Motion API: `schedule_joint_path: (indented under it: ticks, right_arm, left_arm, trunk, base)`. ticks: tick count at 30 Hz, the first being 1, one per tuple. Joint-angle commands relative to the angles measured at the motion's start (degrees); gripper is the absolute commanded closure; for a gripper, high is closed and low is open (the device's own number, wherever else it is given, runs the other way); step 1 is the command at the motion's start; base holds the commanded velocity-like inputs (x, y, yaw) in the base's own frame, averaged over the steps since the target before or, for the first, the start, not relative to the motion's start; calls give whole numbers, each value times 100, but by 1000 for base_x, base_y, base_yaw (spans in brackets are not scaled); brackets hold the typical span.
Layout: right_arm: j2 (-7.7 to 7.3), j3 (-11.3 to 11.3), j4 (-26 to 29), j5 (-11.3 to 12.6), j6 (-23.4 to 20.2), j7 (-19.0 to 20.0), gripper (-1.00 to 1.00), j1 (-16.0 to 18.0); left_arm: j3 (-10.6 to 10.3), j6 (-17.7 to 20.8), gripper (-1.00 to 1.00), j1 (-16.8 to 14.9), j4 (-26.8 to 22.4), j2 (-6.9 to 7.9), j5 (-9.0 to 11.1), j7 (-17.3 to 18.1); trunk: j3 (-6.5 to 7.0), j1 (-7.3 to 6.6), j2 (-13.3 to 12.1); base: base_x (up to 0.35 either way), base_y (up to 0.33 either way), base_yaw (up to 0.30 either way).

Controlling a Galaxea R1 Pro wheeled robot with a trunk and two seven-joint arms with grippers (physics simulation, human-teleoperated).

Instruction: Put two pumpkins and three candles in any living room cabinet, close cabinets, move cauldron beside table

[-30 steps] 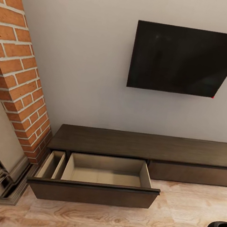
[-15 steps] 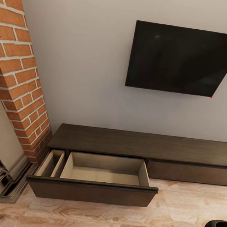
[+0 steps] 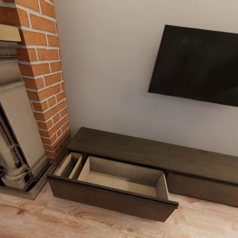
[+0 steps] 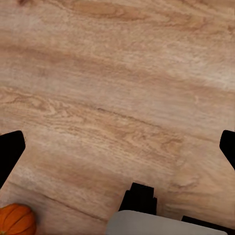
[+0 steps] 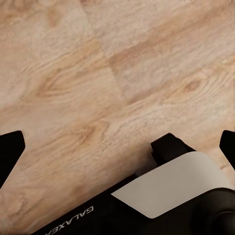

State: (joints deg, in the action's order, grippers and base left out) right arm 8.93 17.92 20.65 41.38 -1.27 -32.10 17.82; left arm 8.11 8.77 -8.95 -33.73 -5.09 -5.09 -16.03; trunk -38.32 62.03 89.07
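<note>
Your long, low dark-brown cabinet [image 3: 159,155] runs off the right edge, its flat handleless drawer [image 3: 118,189] pulled out with smooth beige compartments showing. A black sliver at the bottom right corner is too cropped to name. By your left tool [image 4: 117,149], a ribbed orange pumpkin [image 4: 16,220] lies half cut off on the grained wooden floor [image 4: 117,73]. Both left and right tool [image 5: 117,149] stand spread apart, released.

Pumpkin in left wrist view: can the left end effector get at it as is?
Probably yes: the pumpkin lies on bare floor, unobstructed, and the left end effector is open, though offset to one side.
</note>
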Motion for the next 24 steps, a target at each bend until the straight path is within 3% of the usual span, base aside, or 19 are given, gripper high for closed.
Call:
schedule_joint_path:
  ticks: [1,24]
  right_arm:
    - [-5,55,9,37,-14,-42,-100,3]
    - [10,80,9,37,-5,-42,-100,3]
  left_arm:
    - [26,37,-100,-2,-11,-8,-54,4]
    - [24,-57,-100,-2,4,-9,-62,4]
  trunk:
    - [-5,-1,3]
    - [-5,-1,3]
  base:
    - [-44,0,287]
    - [-84,0,288]
